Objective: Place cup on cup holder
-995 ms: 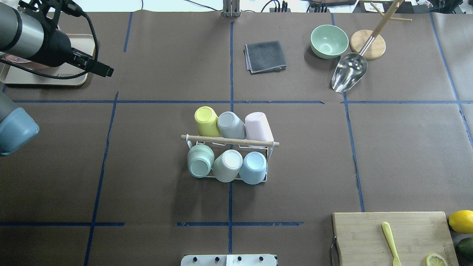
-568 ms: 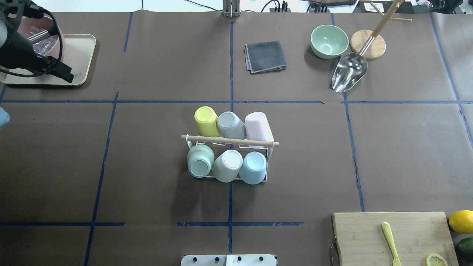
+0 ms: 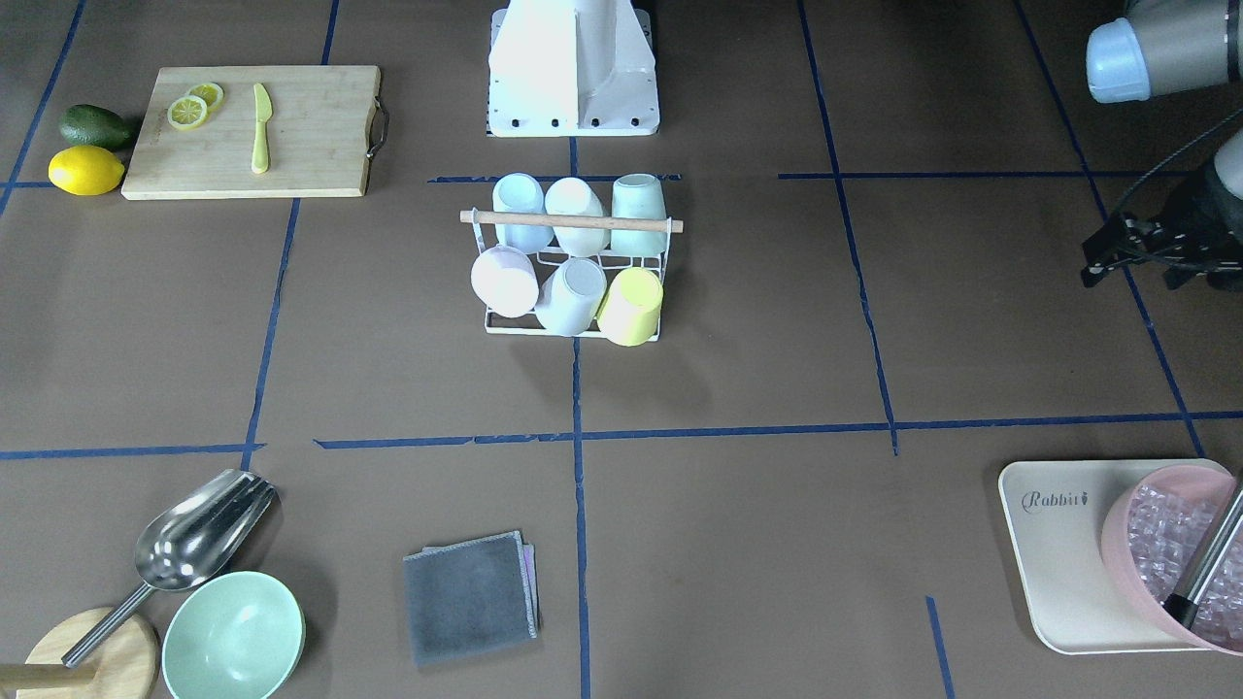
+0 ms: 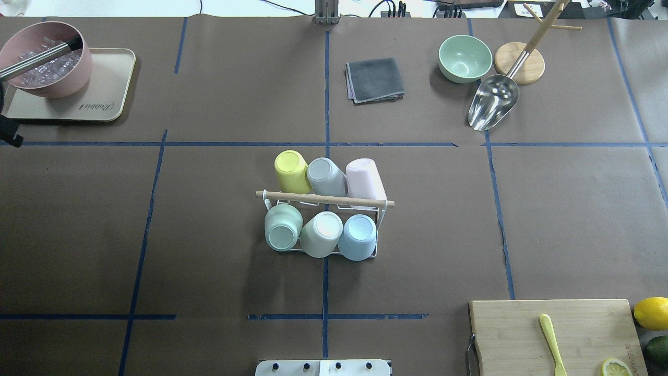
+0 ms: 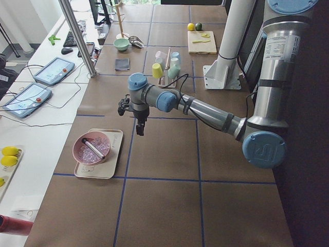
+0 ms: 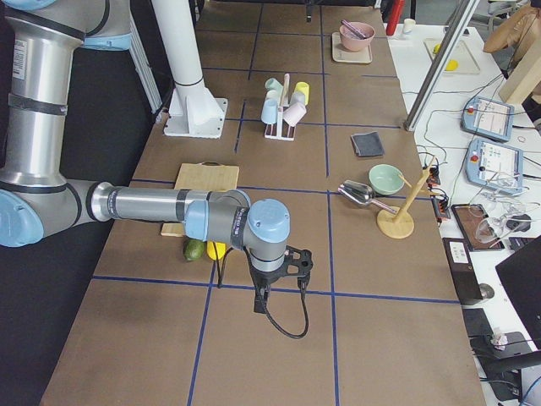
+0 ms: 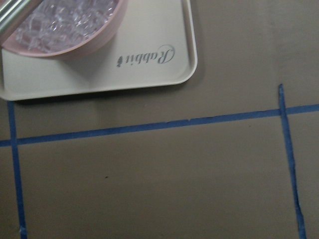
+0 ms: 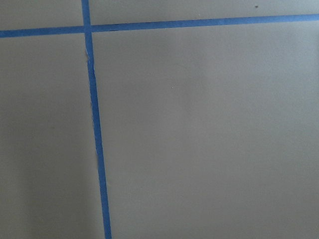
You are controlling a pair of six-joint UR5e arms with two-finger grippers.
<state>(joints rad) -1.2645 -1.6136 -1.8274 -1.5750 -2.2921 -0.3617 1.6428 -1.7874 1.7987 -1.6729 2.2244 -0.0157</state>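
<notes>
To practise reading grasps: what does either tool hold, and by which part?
Nothing: left tool and right tool look empty; cups sit on the cup holder.

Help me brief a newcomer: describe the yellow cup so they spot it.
At the table's middle stands the cup holder, a white wire rack under a wooden rod, carrying six cups. The yellow cup ends the far row on the robot's left; no other is yellow.

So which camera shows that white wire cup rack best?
The overhead exterior view: the white wire rack with wooden rod sits central, all six pastel cups distinct. Front-facing shows it similarly; side views, small and distant; wrist cameras, not at all.
</notes>
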